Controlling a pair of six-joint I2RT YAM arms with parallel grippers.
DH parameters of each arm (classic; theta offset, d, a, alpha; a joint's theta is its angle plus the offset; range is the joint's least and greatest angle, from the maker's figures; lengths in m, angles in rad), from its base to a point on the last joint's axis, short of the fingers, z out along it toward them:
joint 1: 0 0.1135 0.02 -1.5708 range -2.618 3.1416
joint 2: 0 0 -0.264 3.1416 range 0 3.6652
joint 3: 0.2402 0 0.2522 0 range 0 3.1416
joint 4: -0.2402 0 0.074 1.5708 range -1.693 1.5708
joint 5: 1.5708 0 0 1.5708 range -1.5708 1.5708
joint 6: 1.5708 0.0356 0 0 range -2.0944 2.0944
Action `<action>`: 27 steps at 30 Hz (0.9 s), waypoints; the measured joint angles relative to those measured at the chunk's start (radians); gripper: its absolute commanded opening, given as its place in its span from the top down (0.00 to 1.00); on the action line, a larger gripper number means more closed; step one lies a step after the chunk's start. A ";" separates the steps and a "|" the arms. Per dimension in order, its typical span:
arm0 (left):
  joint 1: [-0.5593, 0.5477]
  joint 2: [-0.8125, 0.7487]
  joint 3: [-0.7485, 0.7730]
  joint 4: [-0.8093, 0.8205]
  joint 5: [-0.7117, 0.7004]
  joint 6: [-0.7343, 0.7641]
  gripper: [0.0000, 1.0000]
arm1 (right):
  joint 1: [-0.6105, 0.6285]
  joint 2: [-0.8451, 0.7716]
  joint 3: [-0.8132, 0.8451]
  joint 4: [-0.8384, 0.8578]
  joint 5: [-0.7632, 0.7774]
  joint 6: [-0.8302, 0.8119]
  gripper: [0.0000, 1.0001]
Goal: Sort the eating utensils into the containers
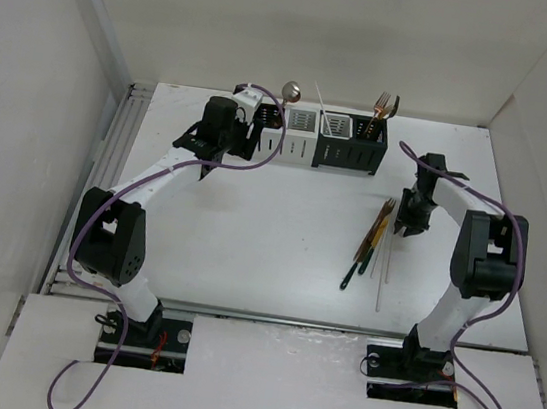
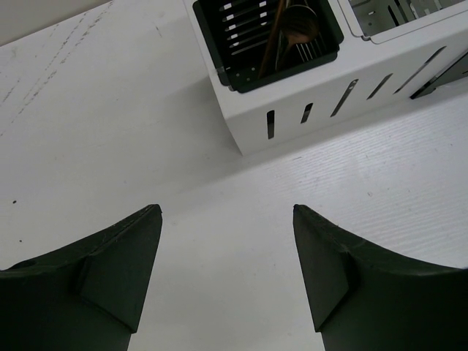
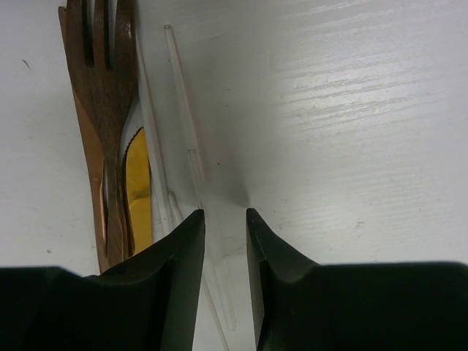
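Note:
The containers (image 1: 322, 138) stand in a row at the back of the table. A silver spoon (image 1: 290, 91) and copper forks (image 1: 382, 106) stick up out of them. One holder (image 2: 307, 110) has copper utensils (image 2: 287, 35) in its dark inside. My left gripper (image 1: 239, 143) (image 2: 227, 212) hangs open and empty just in front of that holder. More eating utensils (image 1: 375, 236) lie bunched at the right: a copper fork (image 3: 102, 73), a gold knife (image 3: 137, 190) and a pale chopstick (image 3: 183, 102) (image 1: 382, 279). My right gripper (image 1: 405, 225) (image 3: 224, 213) is low over the table, open by a narrow gap astride this chopstick.
White walls close in the table on the left, right and back. A metal rail (image 1: 106, 172) runs along the left edge. Both arm bases are bolted at the near edge, with purple cables (image 1: 79, 381) looping from them.

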 measured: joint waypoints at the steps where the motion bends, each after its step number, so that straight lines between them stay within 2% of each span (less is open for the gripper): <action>1: 0.000 0.000 0.000 0.000 0.000 0.000 0.30 | 0.002 -0.002 0.000 0.000 0.002 -0.001 0.64; 6: 0.000 0.000 0.000 0.000 0.000 0.000 0.30 | 0.014 -0.010 0.000 -0.003 0.010 -0.005 0.64; 14: 0.000 0.000 0.000 0.000 -0.008 0.002 0.27 | 0.046 0.049 0.026 -0.027 0.025 -0.018 0.87; 17: 0.000 0.000 0.000 0.003 -0.017 0.005 0.27 | 0.046 0.049 0.027 -0.029 0.029 -0.018 1.00; 24: 0.000 0.000 0.000 0.008 -0.032 0.008 0.27 | 0.049 0.037 0.056 -0.070 0.113 -0.017 1.00; 27: 0.000 0.000 0.000 0.008 -0.034 0.014 0.27 | 0.052 0.021 0.222 -0.157 0.202 -0.022 1.00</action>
